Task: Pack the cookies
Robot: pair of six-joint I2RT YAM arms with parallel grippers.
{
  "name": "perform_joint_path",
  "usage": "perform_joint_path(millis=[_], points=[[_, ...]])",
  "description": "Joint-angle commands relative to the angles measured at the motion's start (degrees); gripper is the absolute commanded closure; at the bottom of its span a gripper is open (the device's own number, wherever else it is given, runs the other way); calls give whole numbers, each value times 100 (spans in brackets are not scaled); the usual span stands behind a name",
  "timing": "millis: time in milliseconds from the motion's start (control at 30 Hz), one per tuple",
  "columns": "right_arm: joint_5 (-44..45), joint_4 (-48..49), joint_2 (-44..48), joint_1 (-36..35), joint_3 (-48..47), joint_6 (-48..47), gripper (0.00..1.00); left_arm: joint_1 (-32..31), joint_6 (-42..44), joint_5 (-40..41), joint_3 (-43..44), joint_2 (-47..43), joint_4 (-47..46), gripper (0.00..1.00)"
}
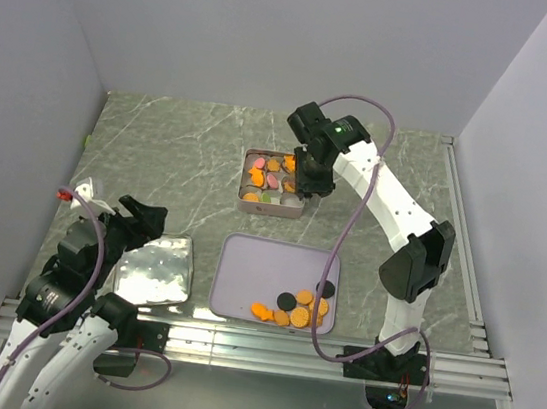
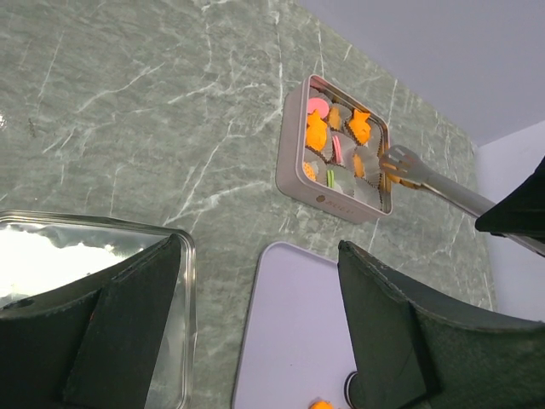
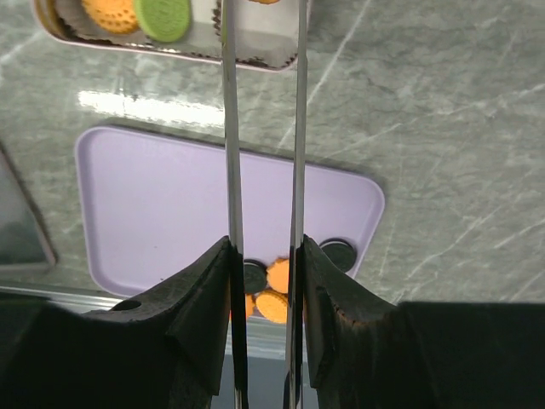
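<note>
The cookies lie in two places. Several orange and black rounds (image 1: 295, 308) sit at the near right of the purple tray (image 1: 266, 259). Others, orange, pink and green (image 1: 269, 176), fill paper cups in the square tin (image 1: 244, 199). My right gripper (image 1: 313, 174) is over the tin's right side, shut on metal tongs (image 3: 228, 128). In the left wrist view the tongs (image 2: 434, 183) have their tips at an orange cookie (image 2: 393, 162) on the tin's right edge. My left gripper (image 1: 140, 222) is open and empty, high near the tray's left side.
A shiny metal lid (image 1: 156, 270) lies left of the purple tray, under my left arm. The left wrist view shows it (image 2: 51, 247) beside the tray (image 2: 298, 341). Grey walls close in the marble table on three sides.
</note>
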State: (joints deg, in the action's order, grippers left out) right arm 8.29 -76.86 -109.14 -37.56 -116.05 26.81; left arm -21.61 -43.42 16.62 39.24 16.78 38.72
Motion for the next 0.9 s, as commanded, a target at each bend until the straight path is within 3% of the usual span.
perform_joint_path(millis=[0,867], points=[[-29,-154,279,82,178,-150,60,-19,-70,131,215,-87,-49,19],[-205,-233,323,12,56,-167,60,-28,-70,122,215,133,-49,19]])
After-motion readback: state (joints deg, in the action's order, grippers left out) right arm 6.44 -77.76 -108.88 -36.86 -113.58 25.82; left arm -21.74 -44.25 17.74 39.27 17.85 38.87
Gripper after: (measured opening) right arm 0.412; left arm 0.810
